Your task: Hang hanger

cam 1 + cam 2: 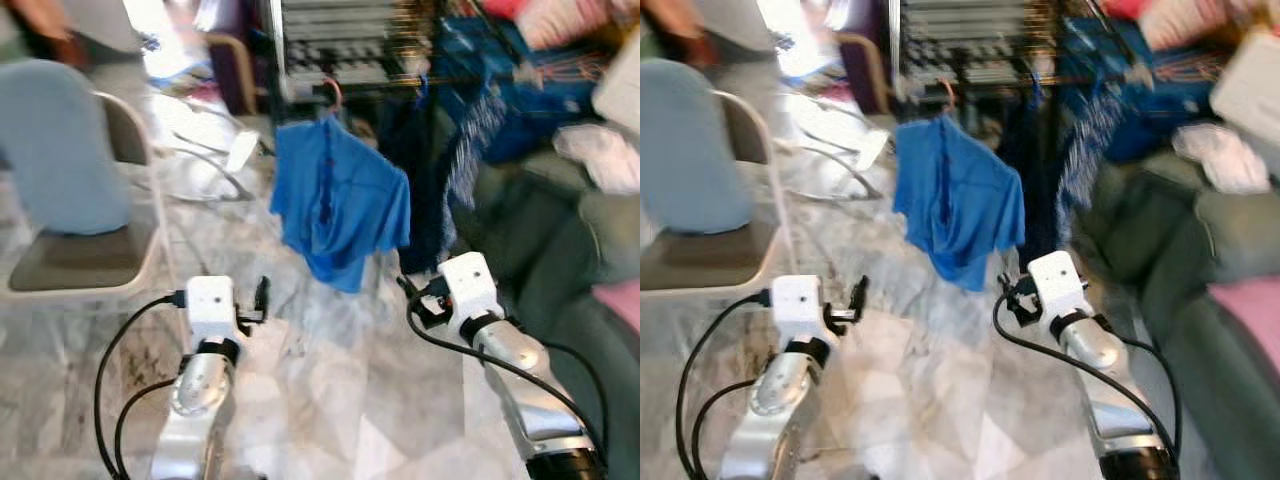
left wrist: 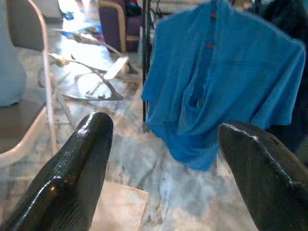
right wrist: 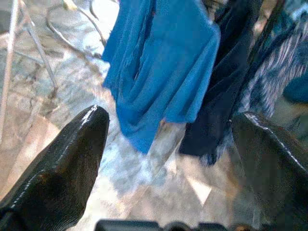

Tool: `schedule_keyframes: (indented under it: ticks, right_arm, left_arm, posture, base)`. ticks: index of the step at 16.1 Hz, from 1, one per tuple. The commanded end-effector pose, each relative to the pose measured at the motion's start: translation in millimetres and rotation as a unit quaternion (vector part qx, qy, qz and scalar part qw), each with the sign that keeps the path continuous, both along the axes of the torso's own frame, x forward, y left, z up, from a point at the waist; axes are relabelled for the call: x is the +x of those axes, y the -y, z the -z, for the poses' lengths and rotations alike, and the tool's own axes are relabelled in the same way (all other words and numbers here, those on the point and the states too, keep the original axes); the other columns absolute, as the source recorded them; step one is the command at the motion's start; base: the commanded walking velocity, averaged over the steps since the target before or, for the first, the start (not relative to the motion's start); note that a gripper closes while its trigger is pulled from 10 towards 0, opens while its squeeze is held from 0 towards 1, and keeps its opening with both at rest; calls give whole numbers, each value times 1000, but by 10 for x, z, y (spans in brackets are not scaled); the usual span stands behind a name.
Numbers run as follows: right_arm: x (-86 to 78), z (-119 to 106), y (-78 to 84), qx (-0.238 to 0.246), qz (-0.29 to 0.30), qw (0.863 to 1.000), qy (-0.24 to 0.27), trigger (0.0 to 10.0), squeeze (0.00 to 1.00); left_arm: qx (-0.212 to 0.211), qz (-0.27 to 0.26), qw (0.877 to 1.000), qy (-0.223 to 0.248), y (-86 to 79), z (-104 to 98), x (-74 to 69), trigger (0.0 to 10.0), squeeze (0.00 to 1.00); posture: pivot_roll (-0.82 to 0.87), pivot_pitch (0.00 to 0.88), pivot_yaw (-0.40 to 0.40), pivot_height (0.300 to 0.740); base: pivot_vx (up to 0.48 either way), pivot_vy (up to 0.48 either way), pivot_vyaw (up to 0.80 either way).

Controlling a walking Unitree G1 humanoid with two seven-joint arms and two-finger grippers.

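Left wrist view: left gripper (image 2: 159, 168) jaws apart, empty; right gripper (image 3: 168, 159) likewise; blue shirt (image 1: 340, 205) on its hanger (image 1: 331, 92) hangs ahead of both.

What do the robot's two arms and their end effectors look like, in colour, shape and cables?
Both arms are silver metal, each ending in a white boxy wrist block. Black cables loop from the blocks along the arms. The left end effector and the right end effector each have two long, glossy black fingers that taper toward rounded tips.
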State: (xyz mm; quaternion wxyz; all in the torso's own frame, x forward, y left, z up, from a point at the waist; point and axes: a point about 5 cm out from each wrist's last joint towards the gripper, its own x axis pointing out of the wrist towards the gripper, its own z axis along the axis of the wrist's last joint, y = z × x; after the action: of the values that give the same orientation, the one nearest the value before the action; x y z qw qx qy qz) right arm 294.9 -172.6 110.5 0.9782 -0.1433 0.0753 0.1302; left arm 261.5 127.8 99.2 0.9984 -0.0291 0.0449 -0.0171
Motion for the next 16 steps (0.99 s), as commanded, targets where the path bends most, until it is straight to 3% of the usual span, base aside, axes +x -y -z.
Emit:
schedule_keyframes:
  ticks: [1,5,7,11,13,16]
  right_arm:
    - [1,-24,-51,6,-9,1000,3,10000,0]
    - [17,61,-11,16,11,1000,-14,10000,0]
    - [96,63,4,78,42,996,-31,10000,0]
    - [362,-17,13,70,43,996,-16,10000,0]
    - [456,-31,39,73,51,996,-16,10000,0]
    - [555,66,111,87,78,993,-32,10000,0]
  left_arm:
    - [5,-7,1000,-5,-45,14,-1,10000,0]
    - [10,-12,999,-29,-107,117,13,10000,0]
    - [18,-21,999,-42,-207,182,44,10000,0]
    - [70,-65,993,-65,-535,281,200,10000,0]
    - [75,-95,990,-68,-726,289,254,10000,0]
    - [109,-118,980,-121,-961,477,292,10000,0]
  posture:
    - [-114,76,18,740]
    - [-109,65,22,740]
    - [-101,47,25,740]
    - [-83,0,26,740]
    - [-76,0,27,740]
    - [-72,0,37,740]
  base:
    - [0,-382,800]
    - [0,0,0]
    - [0,0,0]
    - [0,0,0]
    - [0,0,0]
    - [0,0,0]
